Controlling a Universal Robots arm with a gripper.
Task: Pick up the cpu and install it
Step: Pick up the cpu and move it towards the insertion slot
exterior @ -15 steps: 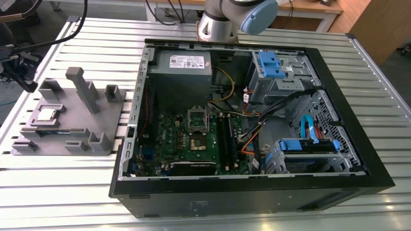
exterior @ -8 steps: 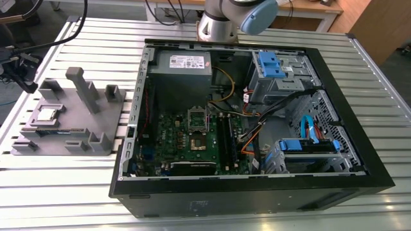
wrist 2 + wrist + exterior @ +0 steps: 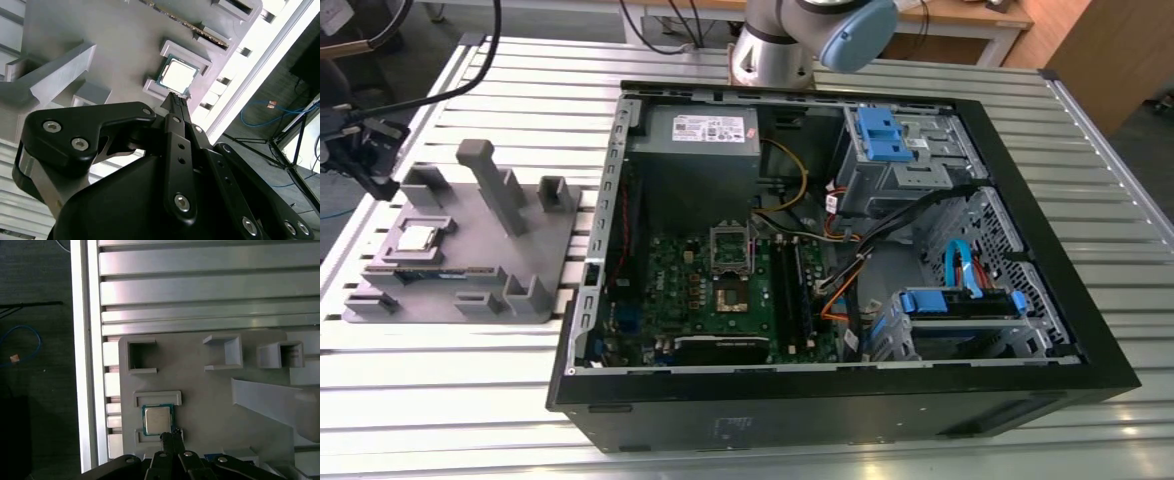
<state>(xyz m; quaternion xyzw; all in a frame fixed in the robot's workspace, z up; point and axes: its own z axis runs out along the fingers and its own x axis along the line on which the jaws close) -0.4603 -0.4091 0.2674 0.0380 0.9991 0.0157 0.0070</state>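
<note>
Our gripper (image 3: 170,436) hangs low over the grey parts holder (image 3: 210,405), its black fingers drawn narrow, close together with nothing between them. In both wrist views the fingertips (image 3: 177,100) appear just beside one edge of the cpu (image 3: 158,420), but they are above it and do not touch it.

The cpu (image 3: 176,75) lies flat in its own shallow square pocket in the holder, shiny metal top up, a thin greenish rim showing around it. The first wrist view looks almost straight down on it and shows that the pocket is close to the holder's edge, with the slatted metal worktop (image 3: 200,290) beyond and the worktop's edge and dark floor just past that. The second wrist view comes in from the side and adds a long thin memory stick (image 3: 185,22) standing on edge in a slot near the cpu.

From the exterior view we get the wider layout: the holder (image 3: 547,250) rests by the worktop's edge at the exterior view's left, with the cpu (image 3: 416,238) in its pocket and the gripper (image 3: 374,170) above that side. An open computer case (image 3: 854,400) fills the middle of the worktop, well apart from the cpu. Inside it lies the green motherboard (image 3: 670,290), with a silver frame (image 3: 728,243) beside its socket (image 3: 730,297).
</note>
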